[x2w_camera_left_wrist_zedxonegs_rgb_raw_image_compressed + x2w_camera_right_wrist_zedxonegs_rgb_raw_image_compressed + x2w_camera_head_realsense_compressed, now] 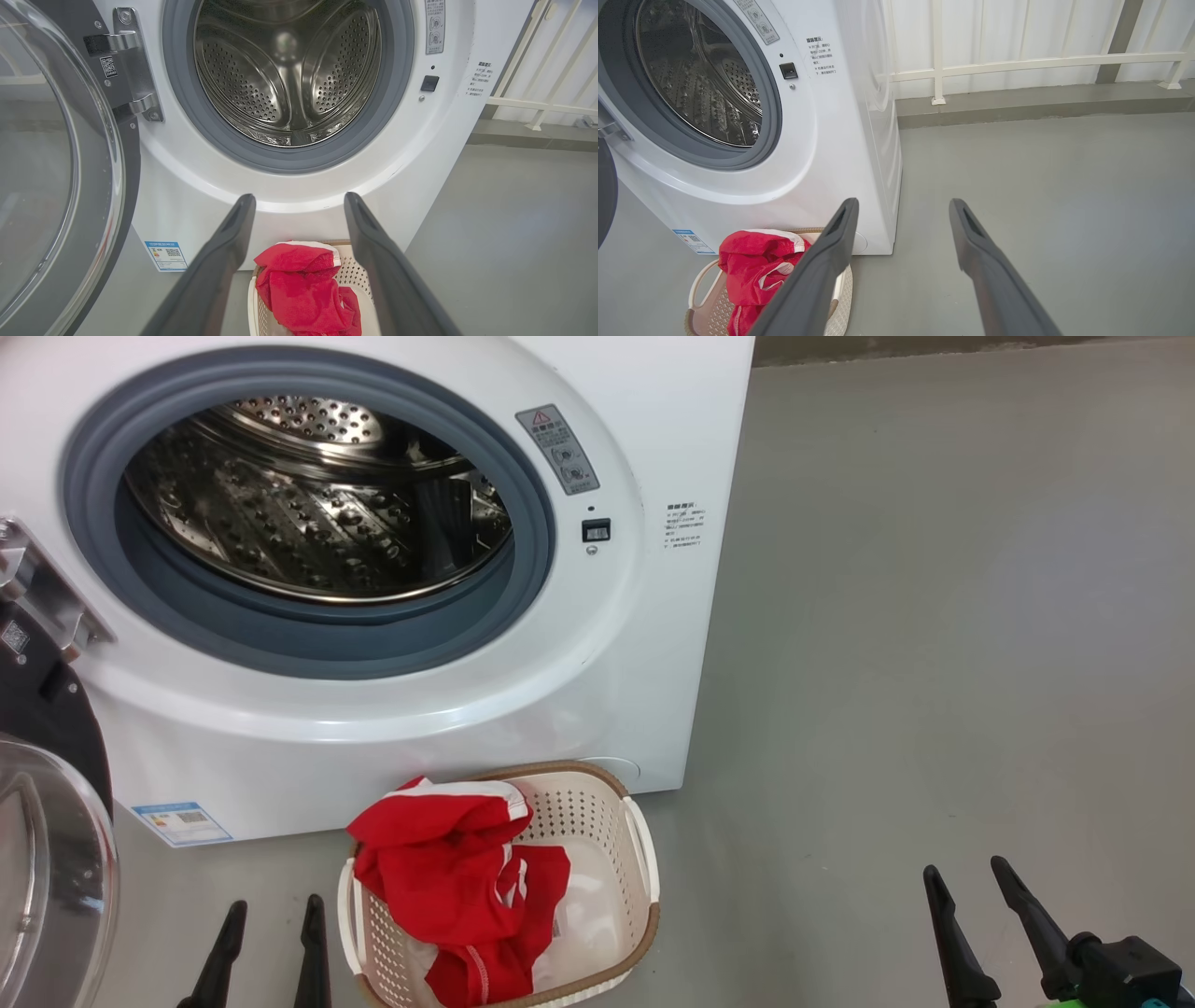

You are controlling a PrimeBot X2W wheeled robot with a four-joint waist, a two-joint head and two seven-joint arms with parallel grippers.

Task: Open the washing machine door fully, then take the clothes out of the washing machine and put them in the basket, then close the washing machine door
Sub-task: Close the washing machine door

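Note:
The white washing machine (597,691) stands with its port uncovered, and its steel drum (317,495) shows no clothes inside. Its door (47,840) hangs swung open at the far left, glass bowl facing out (42,177). On the floor in front sits the basket (597,821) with the red clothes (448,877) piled in it, white trim showing (299,289) (752,266). My left gripper (274,907) is open just left of the basket, empty. My right gripper (971,873) is open over bare floor to the right, empty too.
Grey floor (934,663) stretches to the right of the machine. A white railing (1017,63) on a low grey kerb runs behind it. A blue label (182,823) sits low on the machine's front.

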